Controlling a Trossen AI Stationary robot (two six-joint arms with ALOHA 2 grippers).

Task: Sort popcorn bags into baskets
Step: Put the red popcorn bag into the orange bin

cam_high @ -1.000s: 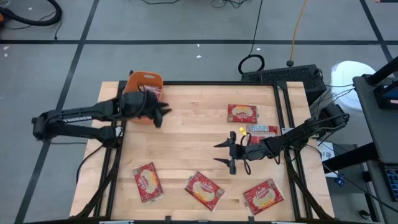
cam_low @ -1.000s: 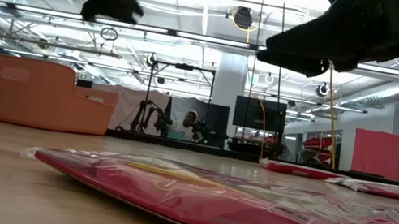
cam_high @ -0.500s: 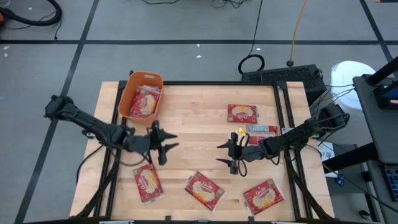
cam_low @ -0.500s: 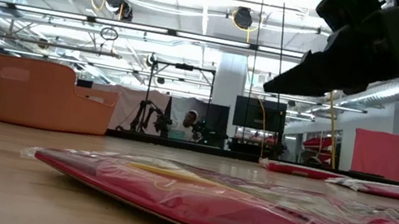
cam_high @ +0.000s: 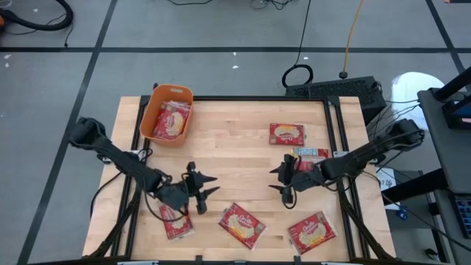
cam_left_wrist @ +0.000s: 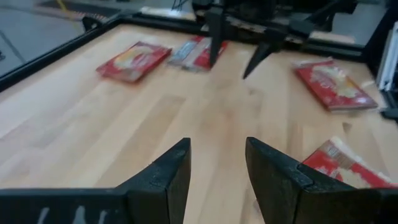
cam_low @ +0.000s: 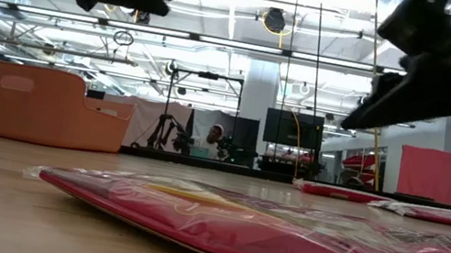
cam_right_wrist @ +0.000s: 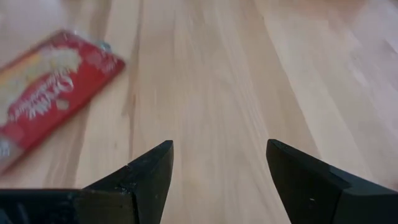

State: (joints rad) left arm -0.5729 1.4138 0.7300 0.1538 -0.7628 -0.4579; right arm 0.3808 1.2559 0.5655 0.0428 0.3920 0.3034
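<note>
Red popcorn bags lie flat on the wooden table: one at the near left [cam_high: 176, 221], partly under my left arm, one near the middle [cam_high: 242, 224], one near right [cam_high: 312, 232], one far right [cam_high: 287, 134], and a silver-grey and red one [cam_high: 310, 153]. The orange basket [cam_high: 168, 114] at the far left corner holds more packets [cam_high: 171, 120]. My left gripper [cam_high: 202, 185] [cam_left_wrist: 217, 162] hovers open above bare wood beside the near-left bag. My right gripper [cam_high: 282, 179] [cam_right_wrist: 217, 162] hovers open over bare wood right of centre; a red bag [cam_right_wrist: 50, 99] lies ahead of it.
A black frame [cam_high: 335, 140] runs along the table's edges. The two grippers face each other across the middle, with bare wood [cam_high: 235, 158] between them. In the low view a bag [cam_low: 280, 239] fills the foreground and the basket [cam_low: 48, 105] stands at the back left.
My left gripper has swung away from the basket toward the table's near edge and a little to the right, ending beside the near-left bag. My right gripper has shifted slightly toward the table's right edge. No bag has moved.
</note>
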